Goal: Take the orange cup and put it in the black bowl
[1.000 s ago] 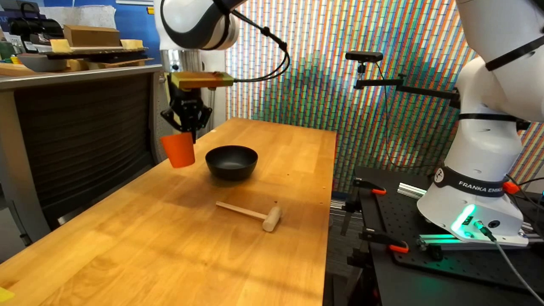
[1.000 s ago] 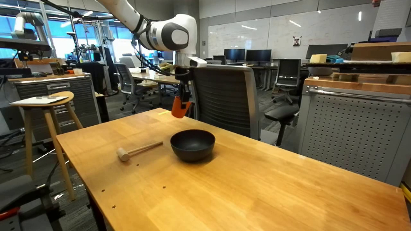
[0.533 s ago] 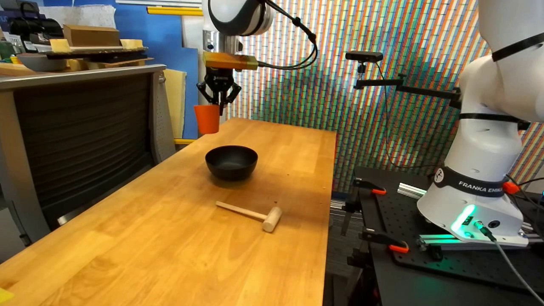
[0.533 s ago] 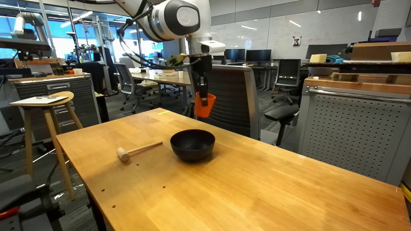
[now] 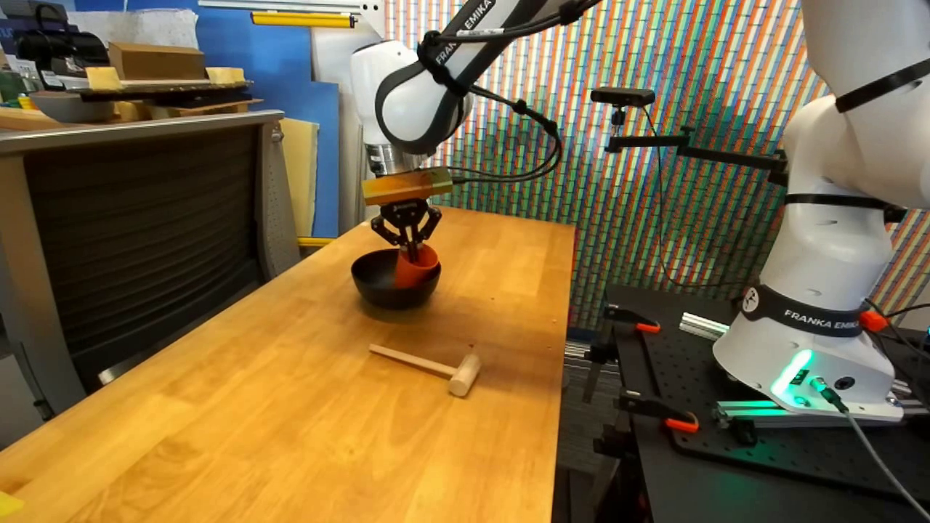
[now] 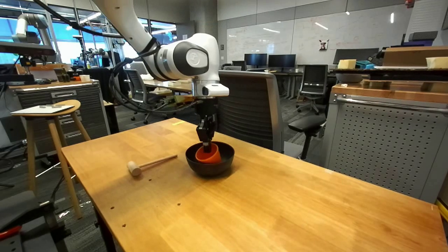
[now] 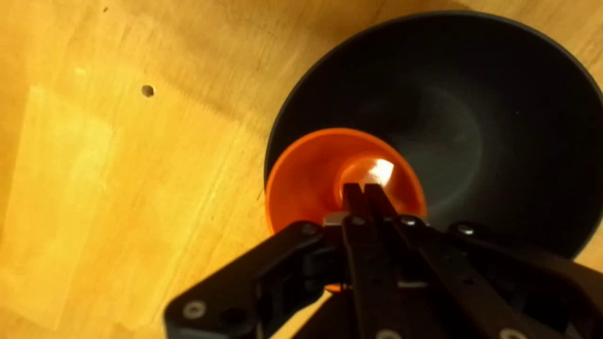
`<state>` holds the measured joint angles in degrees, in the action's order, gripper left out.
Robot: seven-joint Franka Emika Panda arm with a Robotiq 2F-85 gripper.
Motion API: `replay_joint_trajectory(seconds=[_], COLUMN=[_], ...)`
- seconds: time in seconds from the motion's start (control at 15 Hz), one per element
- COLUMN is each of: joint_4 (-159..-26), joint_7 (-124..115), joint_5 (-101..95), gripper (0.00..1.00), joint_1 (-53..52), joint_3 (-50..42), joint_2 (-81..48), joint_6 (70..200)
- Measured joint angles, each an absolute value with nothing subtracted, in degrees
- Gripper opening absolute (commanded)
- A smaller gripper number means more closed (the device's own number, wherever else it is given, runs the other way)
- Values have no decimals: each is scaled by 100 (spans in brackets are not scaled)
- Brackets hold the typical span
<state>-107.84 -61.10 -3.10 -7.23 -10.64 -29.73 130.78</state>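
The orange cup lies tilted inside the black bowl. In an exterior view the cup leans against the inside of the bowl with its mouth facing up and towards the camera. In the wrist view the cup sits at one side of the bowl. My gripper points down, its fingertips inside the cup's mouth in all views. They lie almost together, with a narrow notch between them. I see no cup wall between them. The lower part of the cup's rim is hidden behind the fingers.
A wooden mallet lies on the wooden table beside the bowl. A chair stands at the table's long edge, close behind the gripper in an exterior view.
The gripper has carried the cup over the bowl and down into it. The cup, which hung beside the fingers, now lies tilted in the bowl around the fingertips. Bowl and mallet have not moved.
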Motion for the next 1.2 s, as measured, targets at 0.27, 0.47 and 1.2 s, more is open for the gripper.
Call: replay_joint_trajectory(seconds=[0.27,0.47,1.2], joint_4=[-10979,-11068,-12444], joint_7=[-6168,-6168,-5925], joint_5=[-395,-418,-1871], gripper=[32,55,100], joint_1=[-753,-759,-801], joint_3=[-1041,-1051,-1108], joint_2=[-3104,-3031,-507], joint_6=[13733,14057,14477])
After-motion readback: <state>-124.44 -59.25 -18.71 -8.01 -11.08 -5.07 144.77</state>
